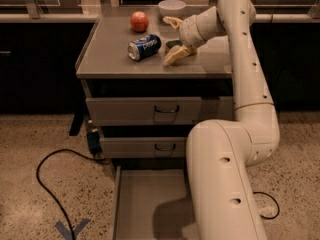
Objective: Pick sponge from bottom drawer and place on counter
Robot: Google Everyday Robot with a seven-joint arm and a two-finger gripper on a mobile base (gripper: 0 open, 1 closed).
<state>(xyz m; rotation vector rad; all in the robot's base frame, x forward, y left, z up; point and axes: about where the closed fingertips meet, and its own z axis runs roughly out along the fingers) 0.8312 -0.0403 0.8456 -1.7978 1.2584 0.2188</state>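
The sponge (174,44), a small dark green pad, lies on the grey counter (112,54) just right of the blue soda can. My gripper (173,39) is over the counter with its two pale fingers spread, one behind the sponge and one (176,56) in front of it. The jaws are open and the sponge sits between them without being clamped. The bottom drawer (145,199) is pulled out at floor level, its grey floor bare where visible. My arm covers its right part.
A blue soda can (144,47) lies on its side on the counter, with a red apple (139,21) and a white bowl (171,6) behind. Two shut drawer fronts are below. A black cable (47,184) loops on the floor at left.
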